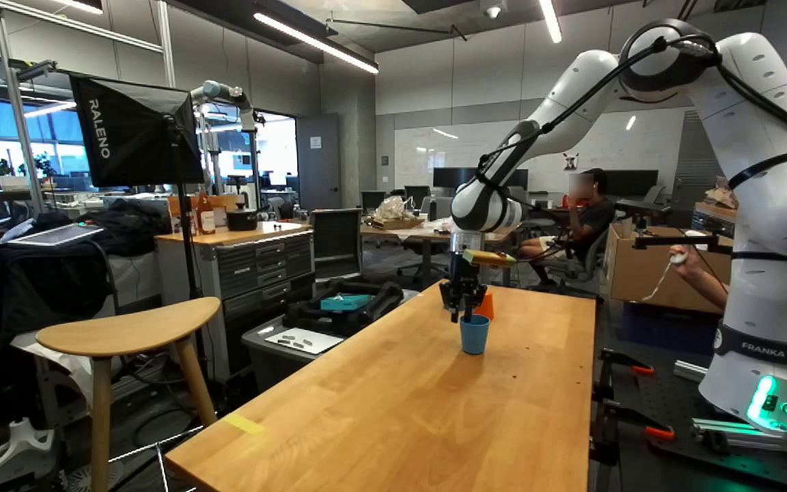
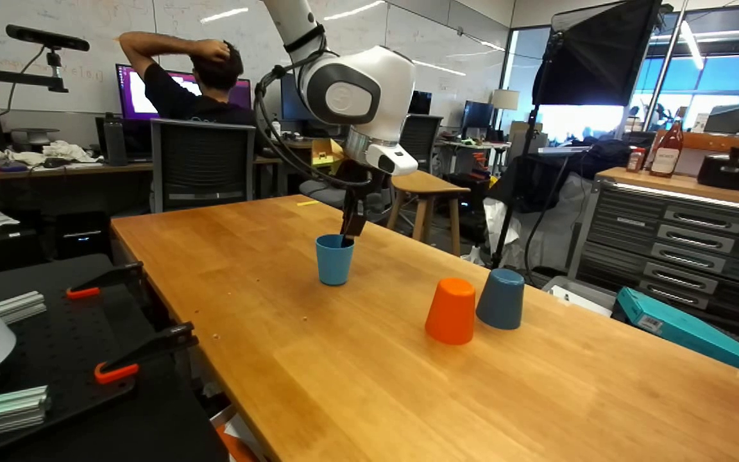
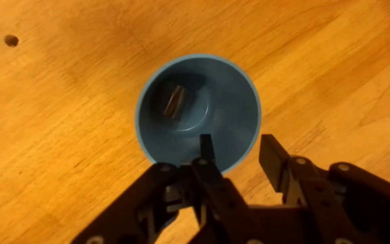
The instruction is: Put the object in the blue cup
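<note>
The light blue cup (image 1: 475,337) stands upright on the table in both exterior views (image 2: 333,263). In the wrist view, I look down into the cup (image 3: 234,101). A small brownish item with shiny edges (image 3: 175,101) lies at its bottom; what it is cannot be made out. My gripper (image 3: 237,139) is open with nothing between its fingers. One finger is over or just inside the cup's mouth and the other is outside its rim. In the exterior views, the fingertips (image 1: 461,318) (image 2: 348,241) are at the rim's height. Whether they touch the cup cannot be told.
An orange cup (image 2: 451,312) and a dark blue cup (image 2: 501,299) stand upside down side by side on the wooden table (image 2: 369,385). The orange cup also shows behind the gripper in an exterior view (image 1: 486,305). Clamps (image 2: 116,372) line the table's robot-side edge.
</note>
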Action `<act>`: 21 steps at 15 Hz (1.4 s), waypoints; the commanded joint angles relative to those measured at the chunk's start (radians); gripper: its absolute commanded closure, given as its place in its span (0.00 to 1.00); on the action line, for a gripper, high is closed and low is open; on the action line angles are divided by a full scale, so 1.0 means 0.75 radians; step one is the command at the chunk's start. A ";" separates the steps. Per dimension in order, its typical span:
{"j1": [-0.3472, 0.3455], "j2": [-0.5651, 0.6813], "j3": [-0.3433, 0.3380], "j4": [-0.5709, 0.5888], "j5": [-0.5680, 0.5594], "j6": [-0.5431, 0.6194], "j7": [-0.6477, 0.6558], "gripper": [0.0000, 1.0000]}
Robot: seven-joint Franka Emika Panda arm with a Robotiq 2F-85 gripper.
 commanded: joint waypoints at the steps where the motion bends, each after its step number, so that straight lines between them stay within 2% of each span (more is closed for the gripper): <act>1: -0.025 -0.027 -0.006 0.051 0.000 -0.085 -0.030 0.89; 2: -0.027 -0.051 -0.003 0.037 0.003 -0.098 -0.036 0.96; 5: -0.033 -0.165 -0.022 0.005 -0.047 -0.189 -0.079 0.98; 6: -0.030 -0.208 -0.035 -0.005 -0.081 -0.228 -0.090 0.70; 7: -0.029 -0.243 -0.041 -0.013 -0.100 -0.254 -0.102 0.69; 8: -0.027 -0.270 -0.051 -0.017 -0.125 -0.278 -0.107 0.63; 10: -0.027 -0.315 -0.062 -0.018 -0.150 -0.333 -0.111 0.47; 11: -0.025 -0.334 -0.069 -0.014 -0.167 -0.368 -0.109 0.69; 12: -0.023 -0.358 -0.073 -0.018 -0.179 -0.394 -0.104 0.35; 13: -0.021 -0.380 -0.077 -0.020 -0.196 -0.414 -0.102 0.34; 14: -0.016 -0.416 -0.082 -0.025 -0.245 -0.437 -0.111 0.29; 17: -0.004 -0.513 -0.081 -0.033 -0.439 -0.541 -0.161 0.05; 18: -0.003 -0.545 -0.079 -0.041 -0.499 -0.559 -0.179 0.00; 21: -0.005 -0.629 -0.072 -0.059 -0.597 -0.589 -0.251 0.00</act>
